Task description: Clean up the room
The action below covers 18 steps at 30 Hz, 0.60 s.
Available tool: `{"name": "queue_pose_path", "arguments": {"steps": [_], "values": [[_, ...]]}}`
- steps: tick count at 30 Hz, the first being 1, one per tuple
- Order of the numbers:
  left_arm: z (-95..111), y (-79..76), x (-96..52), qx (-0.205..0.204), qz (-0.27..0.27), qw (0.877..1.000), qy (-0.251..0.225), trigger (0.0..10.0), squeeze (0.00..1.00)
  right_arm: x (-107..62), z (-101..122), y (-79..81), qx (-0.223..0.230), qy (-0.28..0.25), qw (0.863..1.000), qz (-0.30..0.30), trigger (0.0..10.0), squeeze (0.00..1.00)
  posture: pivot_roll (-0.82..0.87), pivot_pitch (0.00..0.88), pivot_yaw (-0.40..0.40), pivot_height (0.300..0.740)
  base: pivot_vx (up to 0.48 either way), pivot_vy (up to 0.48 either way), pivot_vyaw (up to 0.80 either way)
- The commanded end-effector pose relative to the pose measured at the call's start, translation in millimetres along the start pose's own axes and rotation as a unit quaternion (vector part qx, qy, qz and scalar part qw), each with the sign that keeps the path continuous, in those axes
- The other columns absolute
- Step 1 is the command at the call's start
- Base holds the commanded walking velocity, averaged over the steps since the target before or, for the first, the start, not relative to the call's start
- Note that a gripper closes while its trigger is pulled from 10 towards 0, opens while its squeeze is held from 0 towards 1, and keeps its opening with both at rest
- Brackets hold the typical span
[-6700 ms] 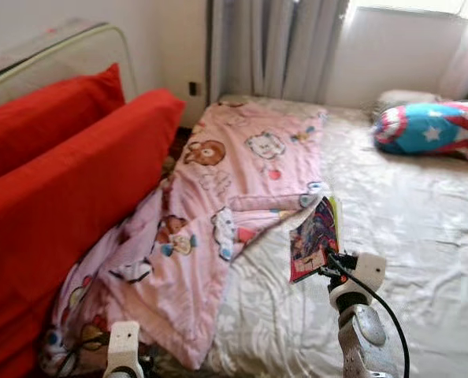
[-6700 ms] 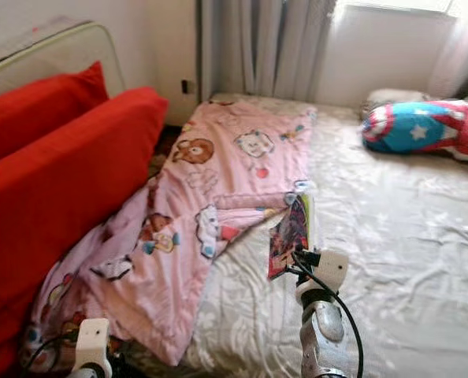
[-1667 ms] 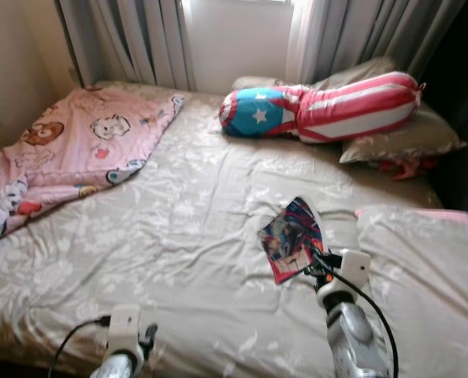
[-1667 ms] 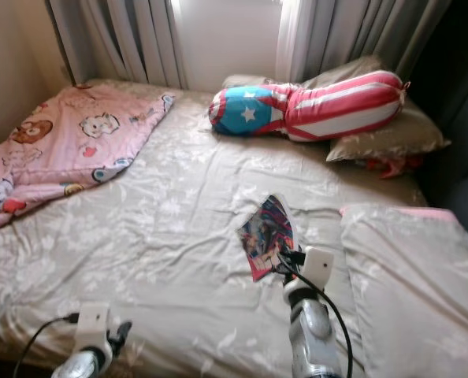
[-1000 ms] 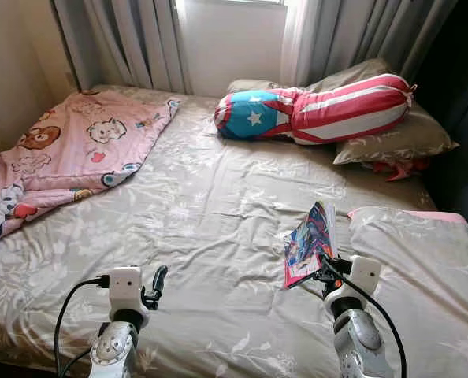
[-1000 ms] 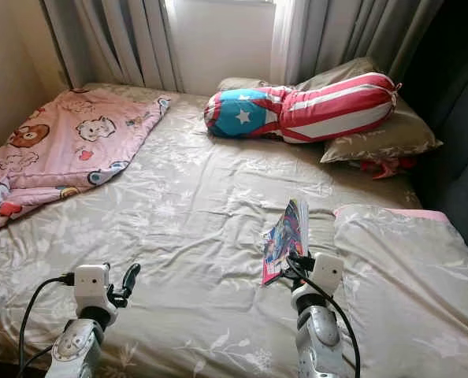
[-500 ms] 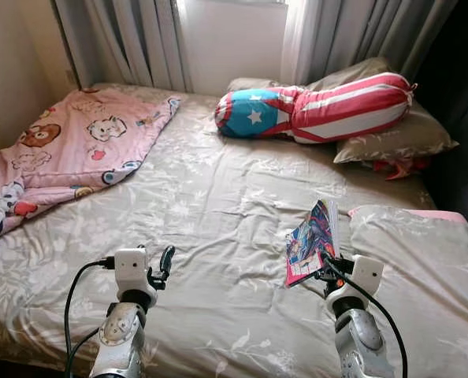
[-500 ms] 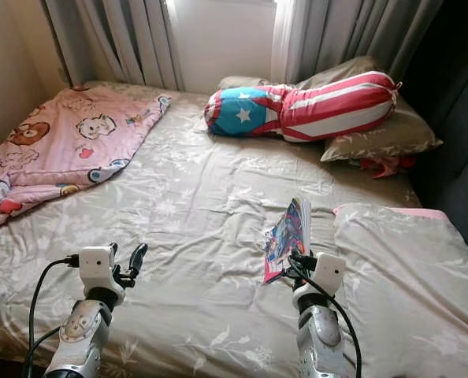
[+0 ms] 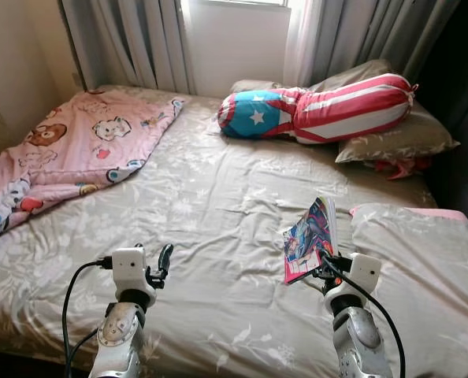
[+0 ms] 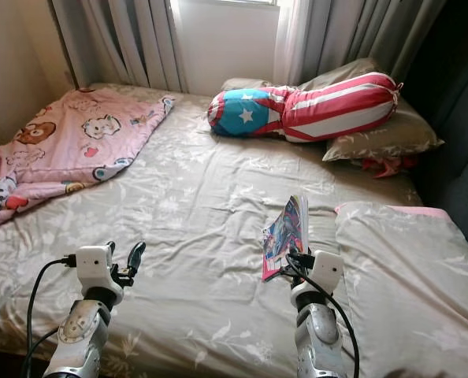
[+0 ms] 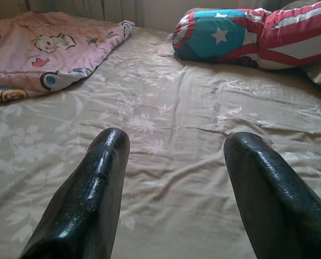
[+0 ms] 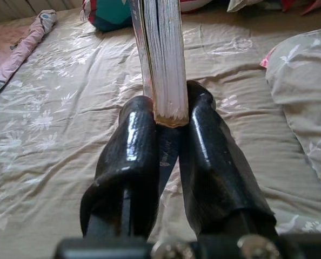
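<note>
My right gripper (image 9: 322, 266) is shut on a colourful comic book (image 9: 308, 239), held upright on its edge above the beige flowered bed sheet (image 9: 210, 205). In the right wrist view the two black fingers (image 12: 204, 156) clamp the book's page edge (image 12: 163, 59). My left gripper (image 9: 165, 258) is raised over the front left of the bed. Its two black fingers (image 11: 90, 199) stand apart in the left wrist view with nothing between them.
A pink cartoon blanket (image 9: 61, 157) lies crumpled on the bed's left side. At the head lie a star-and-stripes bolster (image 9: 321, 106) and beige pillows (image 9: 395, 138). Another pillow (image 9: 423, 260) sits at the right. Grey curtains (image 9: 139, 39) hang behind.
The camera swung from the red cushions and pink blanket to the whole bed. My left arm rose into view with its fingers apart. The book stays in my right gripper.
</note>
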<state>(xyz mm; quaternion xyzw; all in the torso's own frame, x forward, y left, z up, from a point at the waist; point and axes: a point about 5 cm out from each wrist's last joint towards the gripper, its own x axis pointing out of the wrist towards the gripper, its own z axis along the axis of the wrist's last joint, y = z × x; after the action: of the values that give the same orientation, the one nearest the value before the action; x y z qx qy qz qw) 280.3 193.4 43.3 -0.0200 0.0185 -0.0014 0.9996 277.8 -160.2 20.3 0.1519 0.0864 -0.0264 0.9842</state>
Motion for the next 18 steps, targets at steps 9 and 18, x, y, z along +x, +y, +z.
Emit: {"name": "queue_pose_path", "arguments": {"steps": [9,18], "values": [[2.5,-2.5,-0.1,-0.001,-0.004,1.000,-0.001,10.0,0.00,2.8,5.7,-0.1,-0.007,-0.011,1.000,0.002,10.0,0.00,-0.01,0.000,-0.057,0.677,0.000,0.000,0.00],[2.1,-1.5,-1.0,-0.001,-0.001,1.000,0.003,10.0,0.00,3.5,7.6,3.2,-0.003,-0.017,1.000,0.007,10.0,0.00,0.00,0.000,-0.061,0.662,0.000,0.000,0.00]]}}
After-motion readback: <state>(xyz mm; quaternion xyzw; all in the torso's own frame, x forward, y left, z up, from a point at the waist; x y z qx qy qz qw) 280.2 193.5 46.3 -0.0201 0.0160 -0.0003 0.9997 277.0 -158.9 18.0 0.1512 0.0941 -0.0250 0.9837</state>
